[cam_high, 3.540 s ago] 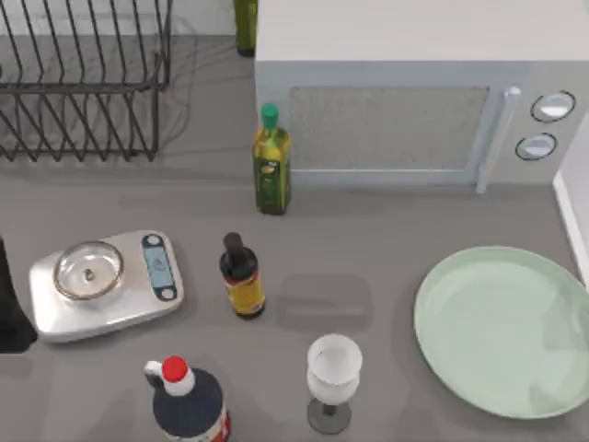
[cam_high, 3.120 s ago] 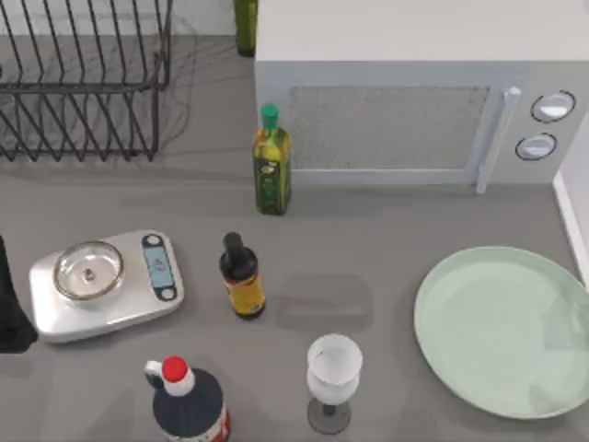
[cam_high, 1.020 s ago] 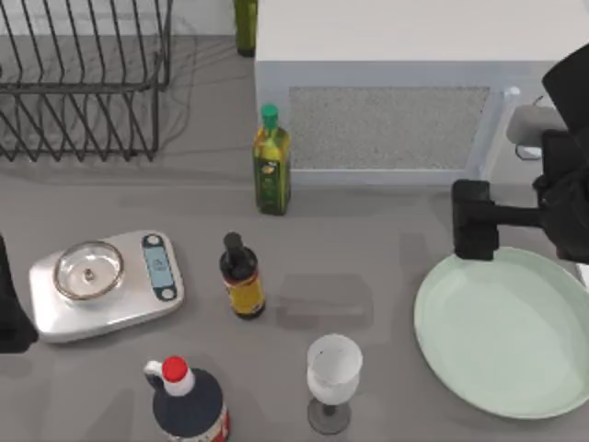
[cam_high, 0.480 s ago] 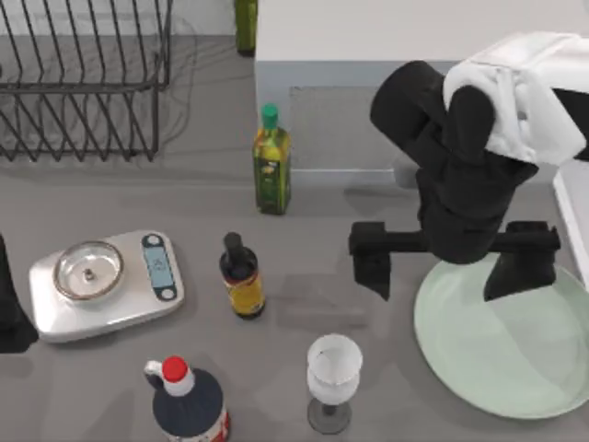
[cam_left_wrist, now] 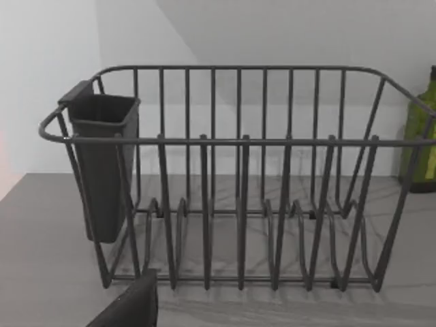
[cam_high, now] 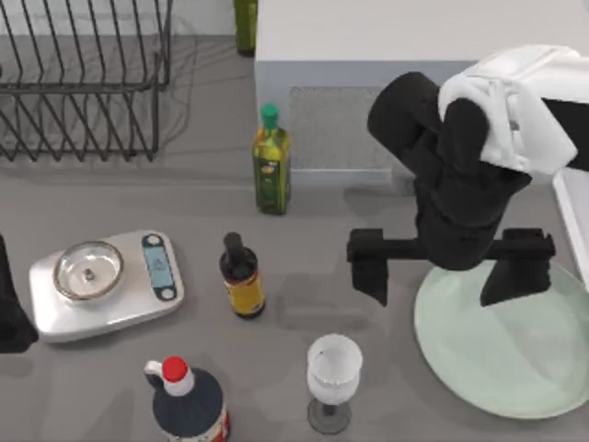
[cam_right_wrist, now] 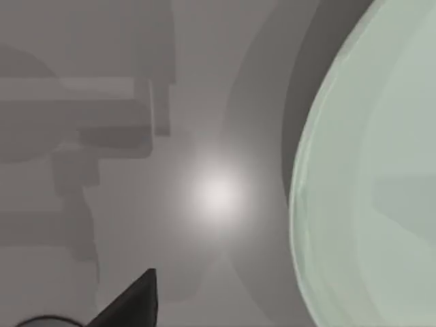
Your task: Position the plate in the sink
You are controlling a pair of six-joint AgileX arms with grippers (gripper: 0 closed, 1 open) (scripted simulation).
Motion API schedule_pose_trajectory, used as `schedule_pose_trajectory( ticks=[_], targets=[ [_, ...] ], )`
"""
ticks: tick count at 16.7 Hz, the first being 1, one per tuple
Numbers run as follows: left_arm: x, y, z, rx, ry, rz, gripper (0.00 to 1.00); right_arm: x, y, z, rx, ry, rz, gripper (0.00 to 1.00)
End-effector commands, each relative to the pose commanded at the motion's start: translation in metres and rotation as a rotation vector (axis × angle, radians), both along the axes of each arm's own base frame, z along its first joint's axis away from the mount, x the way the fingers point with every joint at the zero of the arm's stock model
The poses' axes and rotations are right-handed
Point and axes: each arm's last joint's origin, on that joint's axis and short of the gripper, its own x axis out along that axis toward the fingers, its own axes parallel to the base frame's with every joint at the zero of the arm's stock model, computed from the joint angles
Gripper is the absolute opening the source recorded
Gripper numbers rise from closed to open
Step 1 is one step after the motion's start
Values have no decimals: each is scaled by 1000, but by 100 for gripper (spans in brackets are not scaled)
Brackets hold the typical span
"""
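Your left arm [cam_high: 9, 313] is parked at the left edge of the grey tabletop [cam_high: 368, 221], facing the dark wire dish rack [cam_left_wrist: 238, 184]; whether its fingers are apart or together cannot be told. Leave it there. Near the middle of the front edge stands the white stemmed glass [cam_high: 333, 379], just off the left rim of the large, shallow, pale mint green plate [cam_high: 515, 354], which lies flat at the right edge of the tabletop. The right gripper [cam_high: 451, 267] hangs above the plate's rear-left rim with its black fingers [cam_high: 368, 267] spread wide, one outside the rim and one over the plate. Lower until the rim sits between the fingers, then close firmly on the rim only. Lift the plate level before carrying it, and sweep away from the glass. The thin white rim of the sink [cam_high: 571, 221] runs along the right edge; carry the plate that way and release it over the basin.
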Motion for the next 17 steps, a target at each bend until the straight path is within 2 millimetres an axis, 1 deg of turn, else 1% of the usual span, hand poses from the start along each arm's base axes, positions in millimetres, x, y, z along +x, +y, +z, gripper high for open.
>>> schedule_pose_trajectory(
  ticks=[2,6,8,9,13,17],
  targets=[
    [0,0,0,0,0,0,100,2,2,-21,2,-2,1,100],
    [0,0,0,0,0,0,100,2,3,-69,12,-17,3,100],
    [0,0,0,0,0,0,100,-1,2,-86,5,-7,3,100],
    [0,0,0,0,0,0,100,-1,1,-89,3,-4,3,100],
    [0,0,0,0,0,0,100,-1,1,-89,2,-4,3,100],
    [0,0,0,0,0,0,100,-1,1,-89,2,-4,3,70]
  ],
)
